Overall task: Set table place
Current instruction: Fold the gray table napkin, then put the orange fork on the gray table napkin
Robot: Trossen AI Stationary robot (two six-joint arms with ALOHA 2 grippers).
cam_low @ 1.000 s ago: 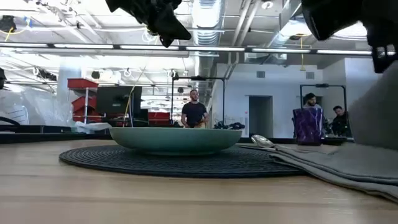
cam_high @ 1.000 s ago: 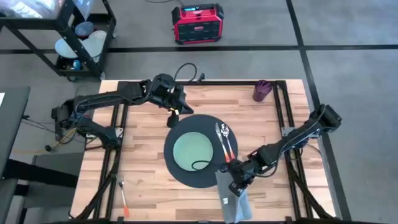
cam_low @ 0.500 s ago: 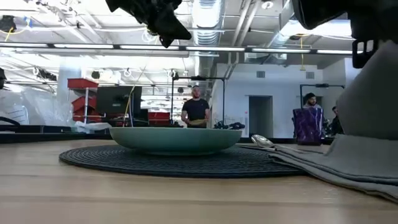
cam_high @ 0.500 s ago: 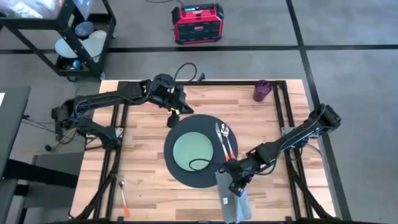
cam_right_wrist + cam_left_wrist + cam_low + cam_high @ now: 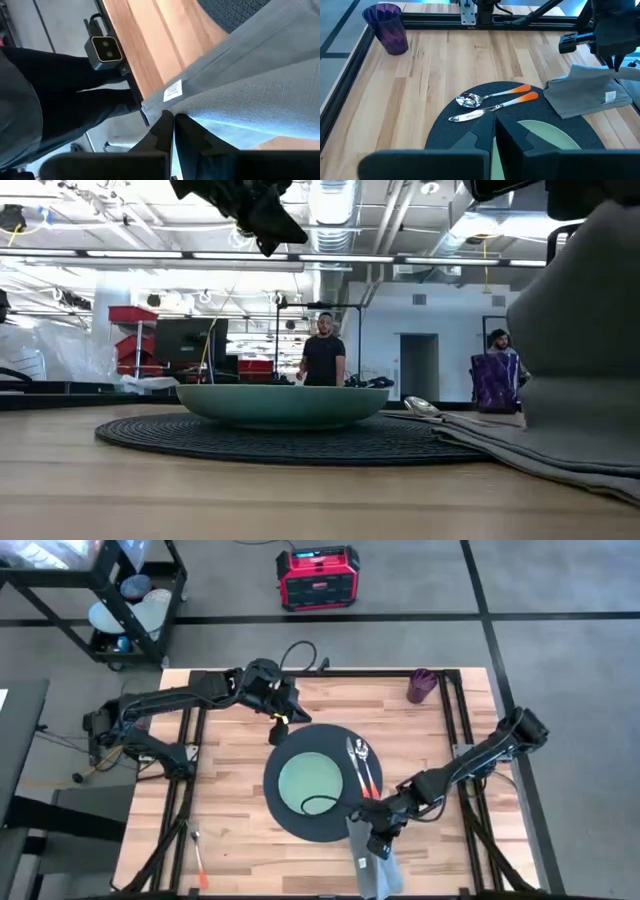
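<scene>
Pinched tight on the grey napkin [image 5: 372,858], both jaws of the right gripper [image 5: 381,837], with one cloth end lifted off the table [image 5: 230,750] and the rest trailing across the wood at the placemat's near-right edge. Seen from the right wrist: fingers [image 5: 187,131] pressed together on the fabric, white label tag facing up. Seen from the low view: napkin [image 5: 575,340] raised in a tall grey fold, lower layers still draped on the tabletop just beside the placemat [image 5: 290,438].

Round dark placemat [image 5: 318,781] near the middle of the table, carrying the pale green plate [image 5: 309,782] slightly left of its centre. Right of the plate, still on the placemat: spoon [image 5: 364,765] and knife [image 5: 355,767] side by side, orange handles toward the napkin. Napkin edge overlapping the placemat rim, close to those handles.

Left gripper [image 5: 279,726] poised above the placemat's far-left rim, holding nothing, jaws drawn close together with only a narrow slit showing from the left wrist. Purple cup [image 5: 421,686] upright well beyond the placemat, at the far-right corner. Orange-handled utensil [image 5: 199,862] lying well apart from the placemat, near the front-left edge.
</scene>
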